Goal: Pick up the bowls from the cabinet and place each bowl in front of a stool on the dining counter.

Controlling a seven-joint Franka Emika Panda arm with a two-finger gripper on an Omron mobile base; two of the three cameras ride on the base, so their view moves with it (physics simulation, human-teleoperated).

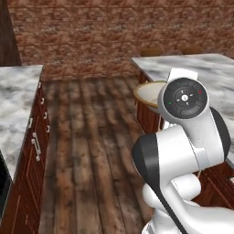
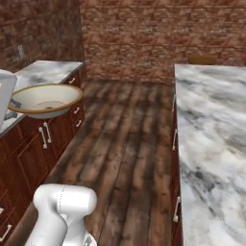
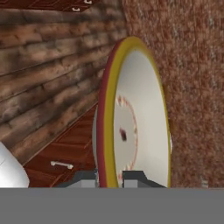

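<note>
1. Fingers (image 3: pixel 109 178) are clamped on the rim of the cream bowl (image 3: pixel 138 118); in the hand view one dark tip sits on each side of the bowl's edge, with the rim pinched between them.
2. Cream bowl stands straight out from the fingers, its pale inside with a faint ring of marks turned to one side of them and its pale outer wall to the other.
3. From the right base view the bowl (image 2: pixel 45 99) hangs level in the air, mouth up, clear of any table, with the white hand at its near edge.
4. From the left base view the bowl (image 1: pixel 148 93) shows partly behind the arm's round wrist cap, just beside the far corner of the dining table (image 1: pixel 215 73).
5. Below the bowl lies dark plank floor (image 2: pixel 129 144), running away from the fingers.
6. Beyond the fingers, a shorter marble table (image 2: pixel 48 72) with red-brown drawers stands to one side.
7. Farthest off is the brick wall (image 1: pixel 91 32).
</note>
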